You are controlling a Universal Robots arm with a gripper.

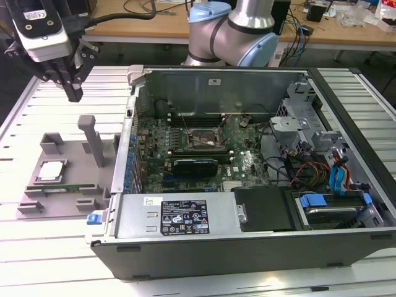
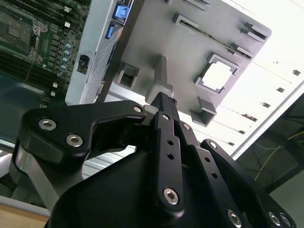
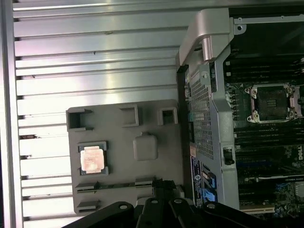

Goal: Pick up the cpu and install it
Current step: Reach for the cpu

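Pincer [image 2: 160, 100] closest to lens in both wrist views: fingertips drawn together, nothing held. Cpu [image 1: 51, 170] lies flat in square pocket of grey tray [image 1: 77, 176] on slatted table [image 1: 43, 266], beside open computer case [image 1: 247, 247], at exterior view's left. Pincer hangs high above tray; cpu below, well apart, untouched. Likely handling: chip light, stiff, slick metal top, fragile underside. Take hold on opposite edges, keep level. Socket [image 1: 201, 137] sits inside case, well apart from cpu.

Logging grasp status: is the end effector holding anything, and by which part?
Nothing: the end effector hangs empty, and the cpu lies in its grey tray.
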